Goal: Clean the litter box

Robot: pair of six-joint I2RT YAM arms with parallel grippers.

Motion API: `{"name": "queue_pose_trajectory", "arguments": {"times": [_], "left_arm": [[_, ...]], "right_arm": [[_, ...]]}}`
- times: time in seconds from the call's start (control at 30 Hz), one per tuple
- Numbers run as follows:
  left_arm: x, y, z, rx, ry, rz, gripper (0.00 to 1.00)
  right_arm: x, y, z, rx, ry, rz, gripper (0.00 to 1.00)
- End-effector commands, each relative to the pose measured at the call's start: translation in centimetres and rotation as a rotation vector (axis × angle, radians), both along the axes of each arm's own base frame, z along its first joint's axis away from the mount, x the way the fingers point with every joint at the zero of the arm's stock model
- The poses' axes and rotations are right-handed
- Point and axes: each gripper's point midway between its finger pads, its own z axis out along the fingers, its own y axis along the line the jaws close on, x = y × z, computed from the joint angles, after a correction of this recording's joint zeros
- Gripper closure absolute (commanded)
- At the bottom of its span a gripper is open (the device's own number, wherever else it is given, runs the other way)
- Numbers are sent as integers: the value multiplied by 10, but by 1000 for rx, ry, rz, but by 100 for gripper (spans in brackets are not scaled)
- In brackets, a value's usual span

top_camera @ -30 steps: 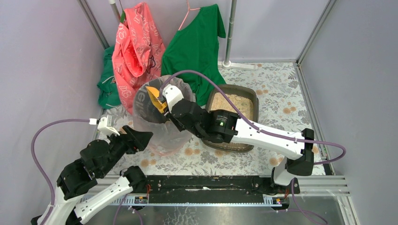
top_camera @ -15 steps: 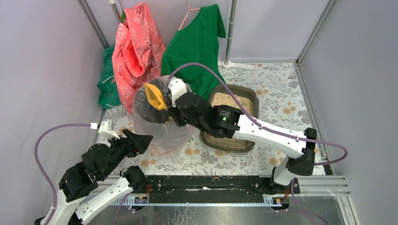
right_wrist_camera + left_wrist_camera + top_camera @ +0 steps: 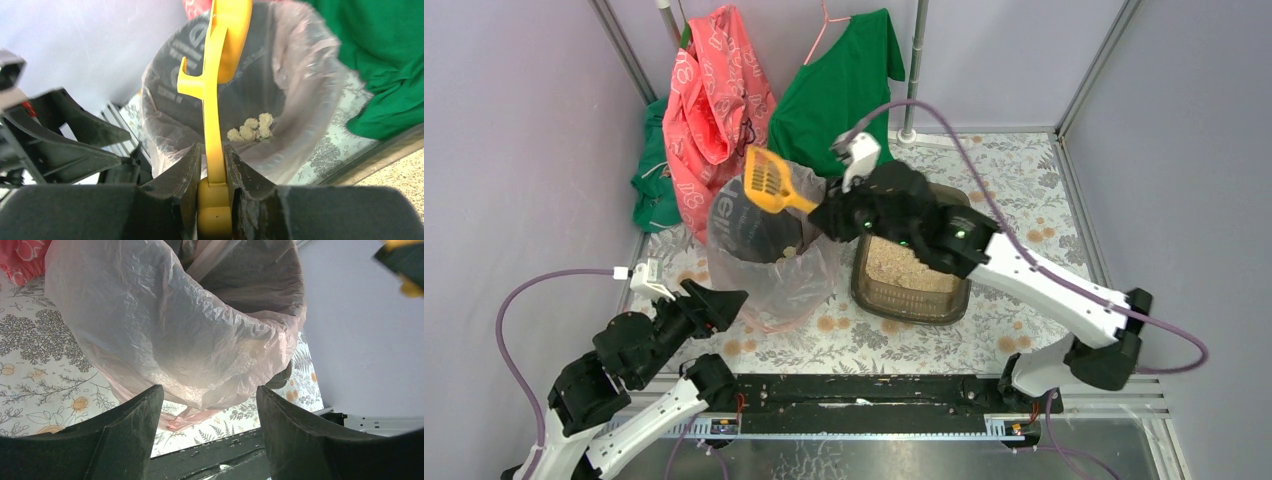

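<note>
Right arm has swung up and to the right since a second ago, so the yellow scoop (image 3: 767, 181) is now lifted high over the far rim of the bin (image 3: 729, 215) instead of sitting low in its mouth, and more of the litter box (image 3: 914, 308) shows from above

Right pincer (image 3: 824, 214) is clamped tight on the scoop's handle; in the wrist view both fingers (image 3: 187, 170) press on it from either side, with the slotted head tilted up and away over the bin

A few pale clumps (image 3: 250, 129) lie at the bottom of the bin, inside the clear bag (image 3: 175, 340)

The litter box sits flat on the flowery worktop (image 3: 1024, 200), just beside the bin on its right, under the right arm, sandy litter inside

Left pincer (image 3: 739, 295) hangs wide open with nothing in it, right by the near side of the bag; I can't tell if it touches the plastic
</note>
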Motion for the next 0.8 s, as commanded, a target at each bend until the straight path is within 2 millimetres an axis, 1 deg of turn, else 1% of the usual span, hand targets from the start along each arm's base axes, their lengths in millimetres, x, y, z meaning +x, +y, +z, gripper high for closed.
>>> {"name": "queue_pose_trajectory", "arguments": {"times": [0.0,0.07,0.1,0.13,0.23,0.27,0.33,0.4,0.43,0.53,0.57,0.63,0.73,0.77], "left_arm": [[3,-5,9,-12,-28,-14,24],[4,-9,11,-24,-37,-26,24],[4,-12,12,-30,-41,-33,24],[6,-15,12,-35,-45,-42,24],[11,-31,9,-40,-51,-81,24],[13,-38,7,-38,-49,-98,24],[19,-53,4,-33,-46,-133,23],[25,-66,3,-27,-48,-165,23],[27,-71,2,-20,-46,-176,23],[33,-83,4,-12,-57,-203,23],[34,-85,4,-8,-61,-206,23],[35,-86,7,-6,-71,-210,23],[32,-82,13,-8,-84,-212,23],[30,-79,15,-8,-89,-211,23]], "right_arm": [[-2,-35,63,251,11,6,100],[4,-65,68,325,38,-36,100],[4,-88,76,380,34,-72,100],[9,-109,76,412,33,-128,100],[17,-171,58,417,23,-341,100],[16,-188,49,399,20,-400,100],[13,-211,34,348,22,-484,100],[11,-226,13,260,49,-542,100],[10,-231,7,206,66,-561,100],[10,-239,-29,3,165,-604,100],[10,-241,-38,-38,188,-617,100],[11,-245,-49,-71,203,-637,100],[11,-258,-55,-118,193,-690,100],[12,-262,-54,-133,187,-704,100]]}}
